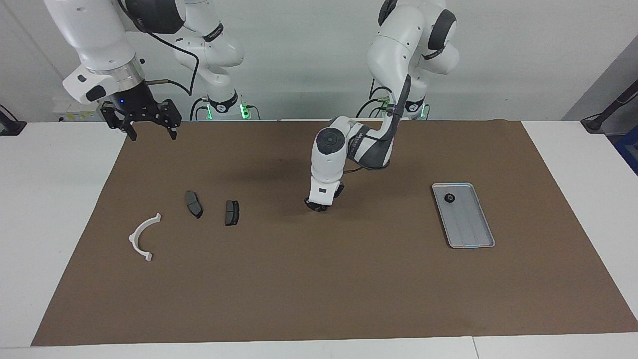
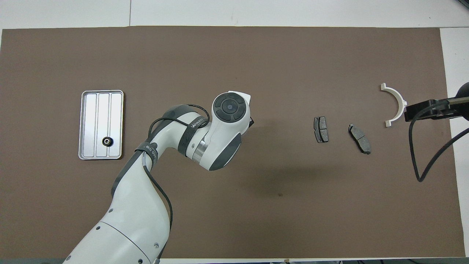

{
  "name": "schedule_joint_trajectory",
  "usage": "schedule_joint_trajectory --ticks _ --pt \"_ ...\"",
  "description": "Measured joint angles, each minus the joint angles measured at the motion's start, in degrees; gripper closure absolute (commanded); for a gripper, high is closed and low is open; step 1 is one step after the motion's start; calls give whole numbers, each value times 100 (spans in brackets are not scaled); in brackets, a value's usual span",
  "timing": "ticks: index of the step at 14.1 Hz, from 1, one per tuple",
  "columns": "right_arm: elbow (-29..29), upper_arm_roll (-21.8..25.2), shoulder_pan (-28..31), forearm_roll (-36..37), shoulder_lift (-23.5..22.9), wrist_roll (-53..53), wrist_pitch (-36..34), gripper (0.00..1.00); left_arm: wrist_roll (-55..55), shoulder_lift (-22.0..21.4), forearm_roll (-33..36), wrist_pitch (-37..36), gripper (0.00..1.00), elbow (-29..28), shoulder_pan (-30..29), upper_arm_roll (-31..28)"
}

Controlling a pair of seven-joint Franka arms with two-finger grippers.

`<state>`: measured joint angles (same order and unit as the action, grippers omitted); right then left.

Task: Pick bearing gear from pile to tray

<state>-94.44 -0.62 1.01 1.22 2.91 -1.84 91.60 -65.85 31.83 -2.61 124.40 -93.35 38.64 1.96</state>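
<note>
On the brown mat (image 1: pixel 319 279) covering the worktop (image 1: pixel 55 199), we see the left tool (image 1: pixel 315 206) lowered at the mat's middle, its tip down at the surface; whether its fingers are apart or closed we cannot tell, and anything between them is hidden (the overhead view shows only the arm's wrist above it). We take the tray (image 1: pixel 472 230) as our landmark: it lies toward the left arm's end of the worktop, and one small black bearing gear (image 1: pixel 449 198) sits in it, in the end nearer the robots. Well apart from the tray, toward the right arm's end, lie two dark brake pads (image 1: pixel 232 212) (image 1: pixel 194 204) side by side, and past them, farthest from the tray, the white arc bracket (image 1: pixel 143 237). The right tool (image 1: pixel 142 120) hangs raised over the mat at that end, fingers spread wide and holding nothing.
</note>
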Motion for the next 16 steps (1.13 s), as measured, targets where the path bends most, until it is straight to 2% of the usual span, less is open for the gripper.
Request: schedule_joint_trajectory --ticks 8,11,13,16 --pt "0 7 97 -133 -3 203 5 0 -58 -46 1 -121 89 18 -53 -202" --pt "-1 7 97 -135 -4 203 5 0 73 -349 6 -599 89 15 -411 -284" --pt "-1 6 97 -135 -4 182 5 0 558 -579 13 -928 89 -99 -723 -298" --pt "-1 3 96 -135 -4 42 5 0 1764 -1166 20 -1005 89 -860 -1461 -319"
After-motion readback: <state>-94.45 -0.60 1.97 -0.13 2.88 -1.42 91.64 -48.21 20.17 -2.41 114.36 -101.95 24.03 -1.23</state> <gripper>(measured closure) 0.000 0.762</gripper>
